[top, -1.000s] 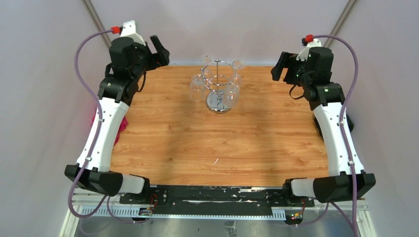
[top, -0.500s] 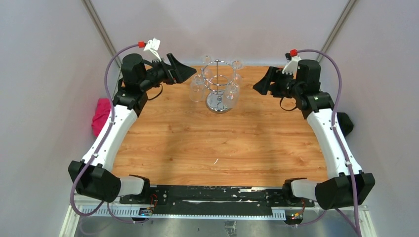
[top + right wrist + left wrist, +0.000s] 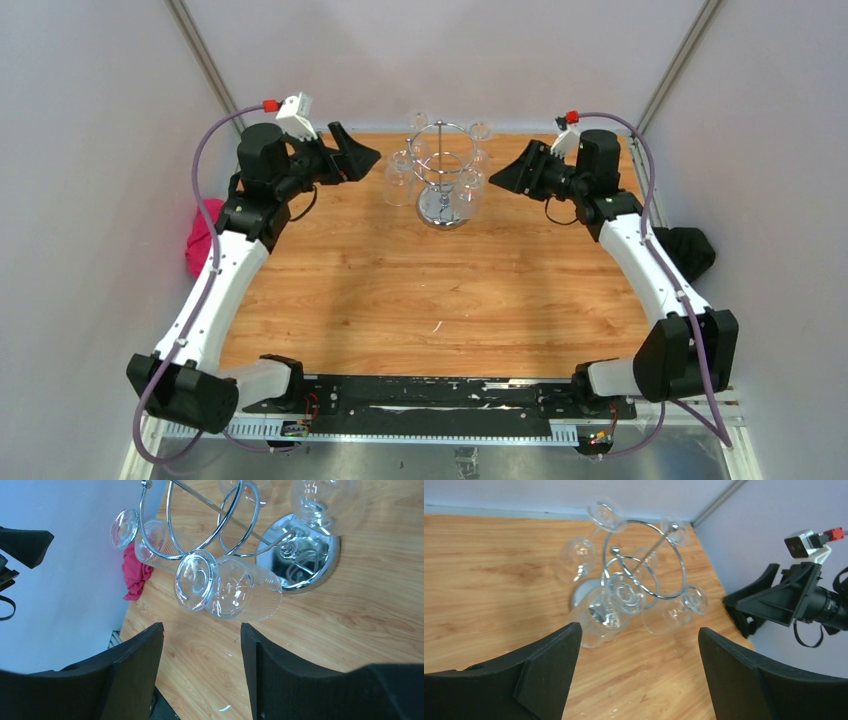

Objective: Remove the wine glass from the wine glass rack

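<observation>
The chrome wine glass rack (image 3: pixel 437 208) stands at the back middle of the table, with several clear wine glasses hanging upside down from its ring. My left gripper (image 3: pixel 362 158) is open just left of it and level with the glasses, empty; in the left wrist view (image 3: pixel 639 630) it faces the nearest wine glass (image 3: pixel 599 620) and the rack's ring (image 3: pixel 683 567). My right gripper (image 3: pixel 502 176) is open close to the rack's right side. In the right wrist view (image 3: pixel 201 627) nothing is between its fingers, and a hanging wine glass (image 3: pixel 235 595) is just ahead, beside the mirrored base (image 3: pixel 305 555).
A pink cloth (image 3: pixel 205 235) lies off the table's left edge and shows in the right wrist view (image 3: pixel 135 572). A black object (image 3: pixel 690 250) sits off the right edge. A small white scrap (image 3: pixel 437 326) lies on the wood near the front.
Both arms have swung inward from the back corners toward the rack, one on each side. The right gripper's jaws have narrowed. The glasses and the rack have not moved.
</observation>
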